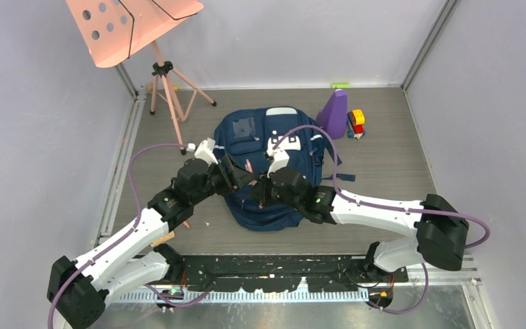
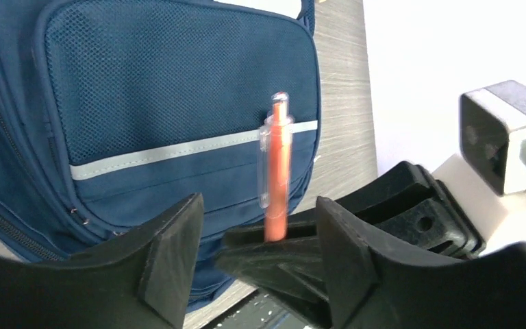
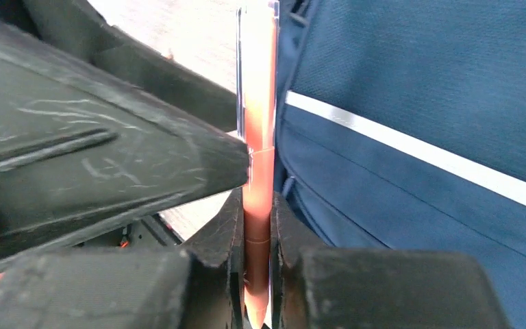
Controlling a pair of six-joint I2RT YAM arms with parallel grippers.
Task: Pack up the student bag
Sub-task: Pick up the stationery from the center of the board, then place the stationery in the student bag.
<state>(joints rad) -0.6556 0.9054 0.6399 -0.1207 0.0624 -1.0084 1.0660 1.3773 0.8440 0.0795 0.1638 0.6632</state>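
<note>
The right gripper pinched the pen tight, low on its body. The left gripper had its jaws apart around it, holding nothing. The bag lay just behind both. It looked soft and floppy, so the rim of a pocket seemed best to grab.

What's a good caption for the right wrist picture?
Right jaws clamped on an orange pen, the navy student bag close behind.
</note>
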